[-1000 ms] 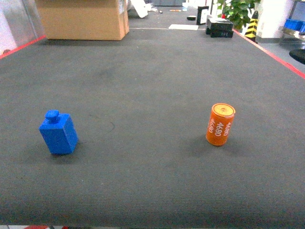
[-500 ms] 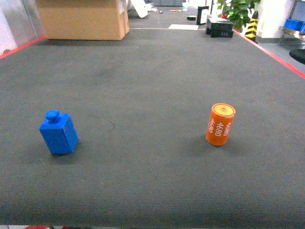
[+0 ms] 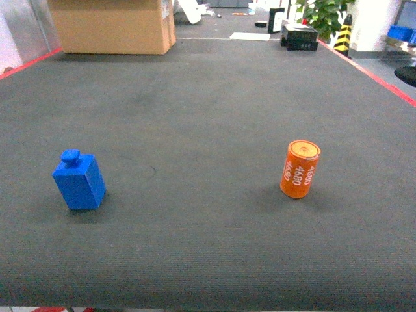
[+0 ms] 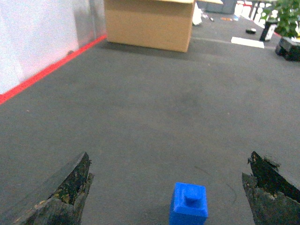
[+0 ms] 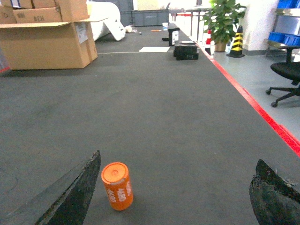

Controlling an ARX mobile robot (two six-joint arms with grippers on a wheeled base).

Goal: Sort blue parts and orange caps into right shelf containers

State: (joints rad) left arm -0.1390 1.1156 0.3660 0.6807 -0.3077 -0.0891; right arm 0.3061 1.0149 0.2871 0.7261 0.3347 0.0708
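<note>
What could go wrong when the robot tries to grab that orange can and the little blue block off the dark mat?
The orange cap stands upright, nearer the left finger of the open right gripper than its middle; a finger could tip it, and it might roll. The blue part sits right of centre in the open left gripper, so closing might push it askew. No containers clearly show, so drop-off may mean a long carry.

1. The head camera looks forward and slanting down over the dark mat point(image 3: 208, 97), the cardboard box point(image 3: 114, 26) at 11 o'clock.
2. The left wrist camera sits low, facing forward, set back from the blue part point(image 4: 188, 204).
3. The right wrist camera, equally low, faces the orange cap point(image 5: 116, 185).
4. All three share the mat and box.
</note>
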